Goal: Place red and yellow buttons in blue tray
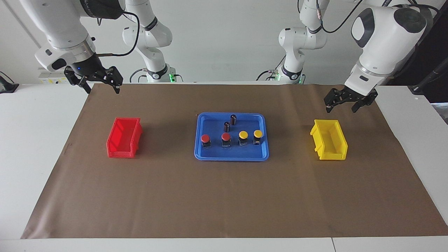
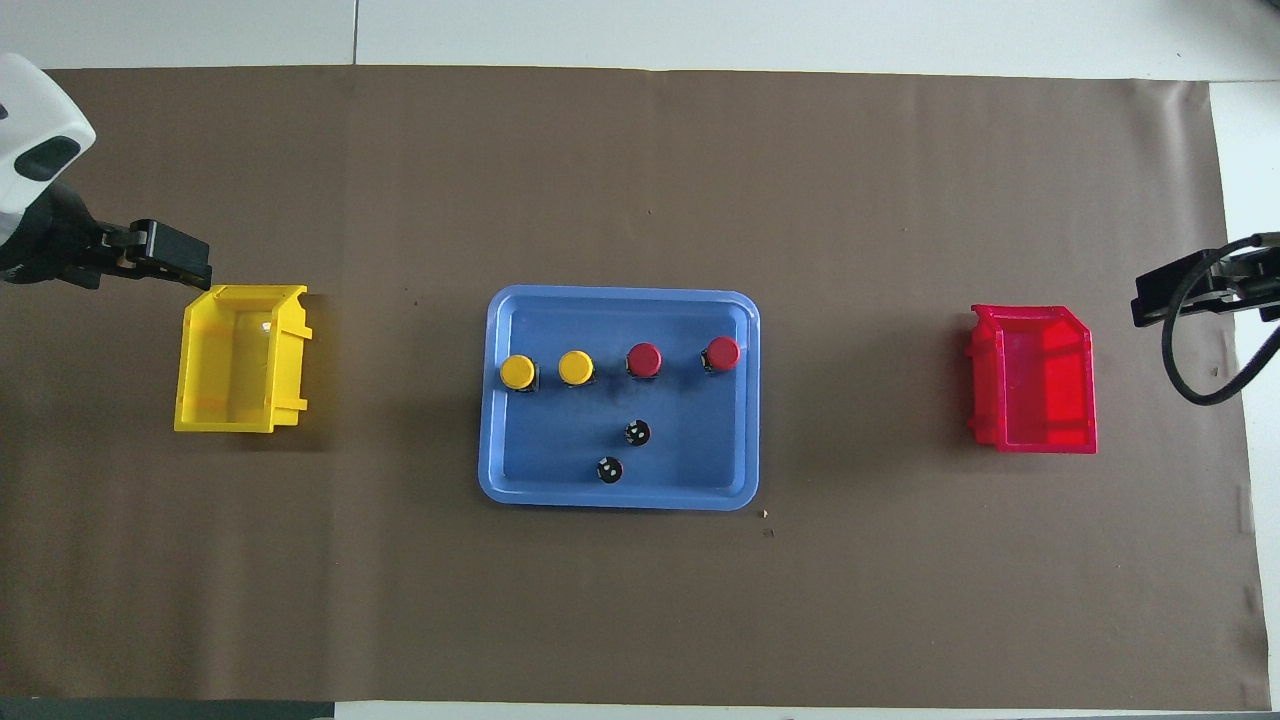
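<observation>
The blue tray [image 1: 231,157] [image 2: 620,500] lies at the middle of the brown mat. Two red buttons [image 1: 205,138] [image 1: 226,137] [image 2: 722,352] [image 2: 644,359] and two yellow buttons [image 1: 243,134] [image 1: 258,133] [image 2: 576,367] [image 2: 517,371] stand upright in a row inside it. My left gripper [image 1: 341,107] [image 2: 185,262] is open and empty, up over the mat just by the yellow bin. My right gripper [image 1: 102,86] [image 2: 1160,297] is open and empty, up over the mat's edge by the red bin.
Two dark cylinders [image 1: 233,119] [image 1: 226,126] [image 2: 637,432] [image 2: 609,470] stand in the tray, nearer to the robots than the buttons. A yellow bin [image 1: 329,144] [image 2: 240,358] sits toward the left arm's end, a red bin [image 1: 124,137] [image 2: 1035,380] toward the right arm's end.
</observation>
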Controlling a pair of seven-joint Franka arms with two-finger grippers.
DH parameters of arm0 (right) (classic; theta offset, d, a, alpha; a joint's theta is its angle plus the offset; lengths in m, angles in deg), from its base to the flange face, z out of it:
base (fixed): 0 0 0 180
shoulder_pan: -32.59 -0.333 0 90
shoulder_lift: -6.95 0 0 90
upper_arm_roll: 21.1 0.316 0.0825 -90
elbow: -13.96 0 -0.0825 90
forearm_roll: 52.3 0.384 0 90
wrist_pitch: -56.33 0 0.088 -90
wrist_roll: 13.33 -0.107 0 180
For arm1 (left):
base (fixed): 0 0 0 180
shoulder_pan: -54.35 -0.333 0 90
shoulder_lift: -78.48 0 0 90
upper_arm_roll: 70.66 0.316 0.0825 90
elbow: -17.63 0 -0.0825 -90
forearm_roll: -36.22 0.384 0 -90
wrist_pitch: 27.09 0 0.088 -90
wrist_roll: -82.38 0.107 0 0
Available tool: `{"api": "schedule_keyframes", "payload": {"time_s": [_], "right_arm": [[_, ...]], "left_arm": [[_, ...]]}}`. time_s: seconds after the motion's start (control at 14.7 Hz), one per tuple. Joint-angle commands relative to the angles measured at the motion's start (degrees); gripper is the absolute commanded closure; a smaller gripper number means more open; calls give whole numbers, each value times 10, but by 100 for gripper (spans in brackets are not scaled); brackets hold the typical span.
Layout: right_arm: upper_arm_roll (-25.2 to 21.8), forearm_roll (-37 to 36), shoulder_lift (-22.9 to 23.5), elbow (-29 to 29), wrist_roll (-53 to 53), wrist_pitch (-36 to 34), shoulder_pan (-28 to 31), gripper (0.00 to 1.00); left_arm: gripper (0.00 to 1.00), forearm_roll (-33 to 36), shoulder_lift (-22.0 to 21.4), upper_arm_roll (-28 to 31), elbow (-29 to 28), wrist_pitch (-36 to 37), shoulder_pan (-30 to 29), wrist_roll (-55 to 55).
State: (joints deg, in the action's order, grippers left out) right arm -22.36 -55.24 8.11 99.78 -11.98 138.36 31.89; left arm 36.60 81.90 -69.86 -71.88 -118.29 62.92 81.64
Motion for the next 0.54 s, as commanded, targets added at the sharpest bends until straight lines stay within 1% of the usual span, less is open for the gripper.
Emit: {"api": "schedule_keyframes", "payload": {"time_s": [0.0, 0.14, 0.48], "right_arm": [[-1, -1, -1, -3, 12, -4, -2, 0], [-1, 1, -1, -3, 12, -4, 1, 0], [-1, 4, -1, -1, 13, -6, 0, 0]], "left_arm": [[0, -4, -3, -3, 22, 37, -24, 36], [0, -4, -8, -4, 30, 54, -25, 39], [0, -5, -24, -9, 33, 64, -26, 40]]}}
